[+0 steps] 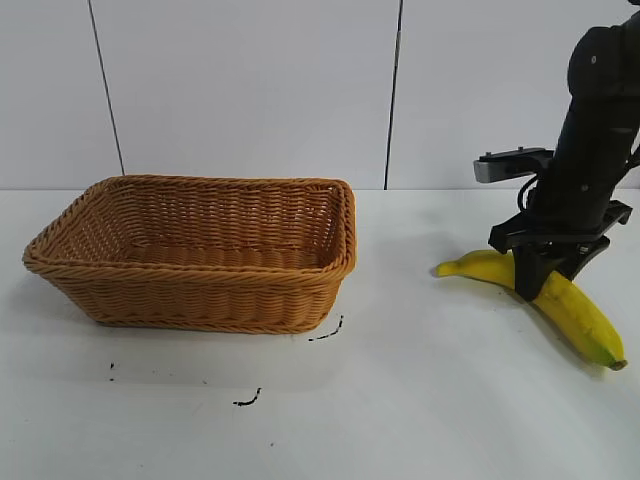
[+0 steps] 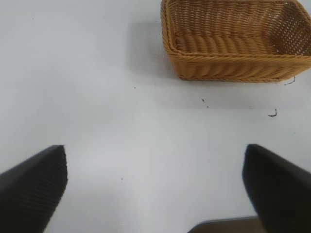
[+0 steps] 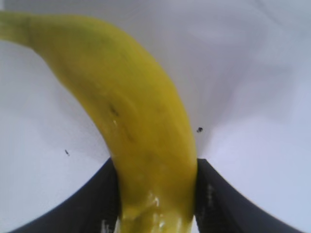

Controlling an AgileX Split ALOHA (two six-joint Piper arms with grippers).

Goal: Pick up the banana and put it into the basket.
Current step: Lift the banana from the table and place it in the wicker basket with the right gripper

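The yellow banana (image 1: 570, 305) lies on the white table at the right, its dark tip toward the front right. My right gripper (image 1: 535, 275) stands over its middle, and both fingers press its sides; in the right wrist view the banana (image 3: 141, 126) fills the gap between the black fingers (image 3: 92, 204). The tan wicker basket (image 1: 200, 300) stands empty at the left and also shows in the left wrist view (image 2: 233, 68). My left gripper (image 2: 155, 187) is open and empty above bare table, apart from the basket; it is out of the exterior view.
Small black marks (image 1: 248, 400) lie on the table in front of the basket. A white panelled wall stands behind the table. Bare table lies between basket and banana.
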